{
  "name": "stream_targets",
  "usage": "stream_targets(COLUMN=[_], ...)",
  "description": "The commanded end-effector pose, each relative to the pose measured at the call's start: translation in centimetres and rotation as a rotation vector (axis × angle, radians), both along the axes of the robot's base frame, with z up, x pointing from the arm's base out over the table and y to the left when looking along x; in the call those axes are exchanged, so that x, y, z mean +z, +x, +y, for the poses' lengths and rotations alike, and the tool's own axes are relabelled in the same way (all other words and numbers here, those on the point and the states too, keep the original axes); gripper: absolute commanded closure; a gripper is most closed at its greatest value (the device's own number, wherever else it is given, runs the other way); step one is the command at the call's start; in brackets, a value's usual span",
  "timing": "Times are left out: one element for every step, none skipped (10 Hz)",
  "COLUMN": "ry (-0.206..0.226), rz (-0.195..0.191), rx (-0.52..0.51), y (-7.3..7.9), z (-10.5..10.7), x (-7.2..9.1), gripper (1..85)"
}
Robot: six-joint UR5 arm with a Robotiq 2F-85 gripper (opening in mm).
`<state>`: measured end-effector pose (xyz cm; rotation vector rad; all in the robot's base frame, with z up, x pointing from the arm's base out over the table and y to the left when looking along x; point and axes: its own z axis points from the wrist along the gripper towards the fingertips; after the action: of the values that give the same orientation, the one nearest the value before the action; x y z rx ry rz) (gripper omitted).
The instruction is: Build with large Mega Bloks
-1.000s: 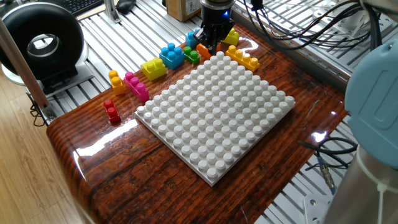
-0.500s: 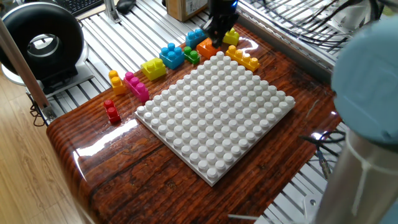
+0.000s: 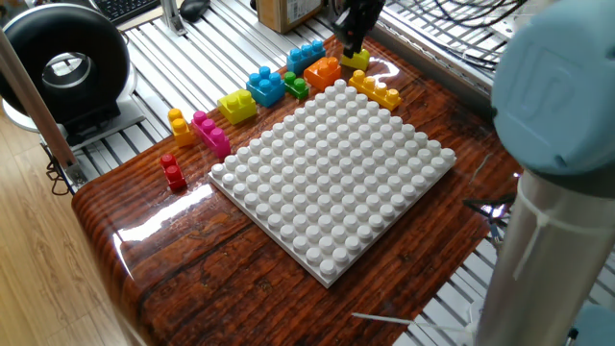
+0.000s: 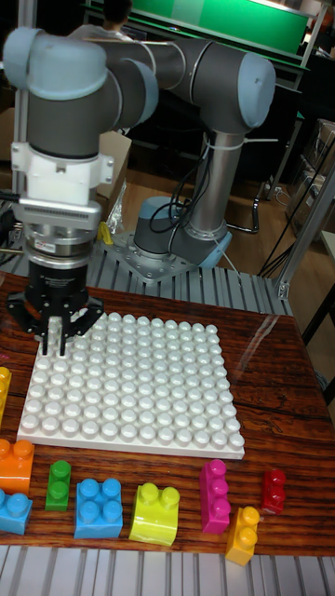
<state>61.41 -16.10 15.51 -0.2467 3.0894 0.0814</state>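
Wooden table (image 3: pixel 221 250) carries one white studded plate (image 3: pixel 332 163), two blue bricks (image 3: pixel 265 85) and an empty, parted claw (image 4: pixel 56 337).

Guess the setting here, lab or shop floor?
Likely a robotics lab bench: a wooden table on aluminium extrusion rails, the UR5 arm bolted behind it, loose cables, and a white studded plate ringed by Mega Bloks.

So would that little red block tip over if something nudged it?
Probably: the red block looks narrow and two studs long, so a side push could topple it. It looks like stiff, glossy plastic, so it may slide on the shiny table and won't bend.
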Motion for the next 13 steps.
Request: stream_targets(ry=[0.009, 0.019, 0.008, -0.002, -0.005, -0.004, 0.001, 0.002, -0.022, -0.033, -0.056, -0.086, -0.065], rz=[-0.022, -0.031, -0.036, -0.04, -0.043, -0.041, -0.044, -0.039, -0.029, -0.022, -0.013, -0.013, -0.022], rx=[0.045, 0.044, 0.047, 0.043, 0.037, -0.002, -0.029, -0.087, -0.148, -0.216, -0.287, -0.317, -0.28], y=[0.7, 0.8, 0.8, 0.7, 0.6, 0.6, 0.7, 0.7, 0.4, 0.3, 0.0, -0.1, 0.2], z=[-2.5, -2.6, -3.1, -3.7, -3.9, -3.9, -3.8, -3.8, -4.5, -4.9, -5.6, -6.4, -5.8], x=[-1.2, -1.8, -2.3, -2.7, -3.1, -3.2, -3.2, -3.2, -3.3, -3.3, -3.3, -3.3, -3.3], gripper=[56.0, 55.0, 55.0, 55.0, 55.0, 64.7, 68.7, 69.7, 75.0, 78.3, 82.7, 84.7, 80.7])
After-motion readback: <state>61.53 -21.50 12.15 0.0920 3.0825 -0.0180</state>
